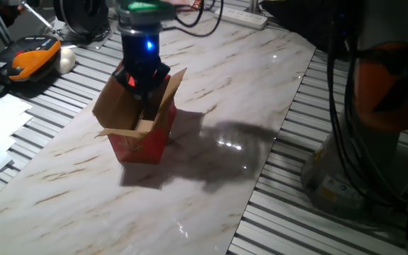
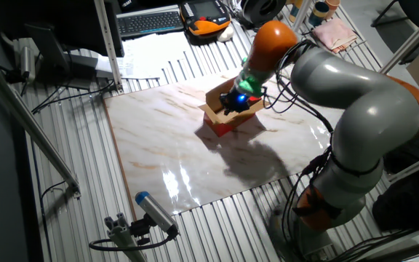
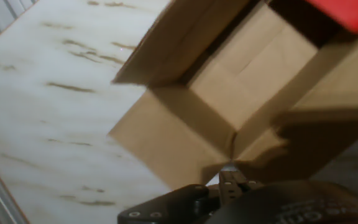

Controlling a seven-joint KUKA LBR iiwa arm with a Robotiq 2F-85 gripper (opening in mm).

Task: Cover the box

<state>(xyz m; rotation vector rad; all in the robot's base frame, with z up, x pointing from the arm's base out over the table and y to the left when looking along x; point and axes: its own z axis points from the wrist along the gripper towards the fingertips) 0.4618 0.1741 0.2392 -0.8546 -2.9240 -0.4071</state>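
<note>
Glossy marble-patterned board point(image 1: 211, 177) bears the red cardboard box point(image 1: 142, 145), flaps splayed; end effector point(image 1: 145, 95) grip perhaps closed, unclear.

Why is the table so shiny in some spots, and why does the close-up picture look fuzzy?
In one fixed view, lamps glare white on the glossy marble table and the box casts a dark shadow to its right. In the other fixed view, bright glare streaks sit near the table's front edge. In the hand view, the box's brown flaps are very close to the camera, so they look soft and blurry.

Gripper point(image 1: 146, 99) above box point(image 1: 142, 138) on table point(image 1: 211, 177)
</note>
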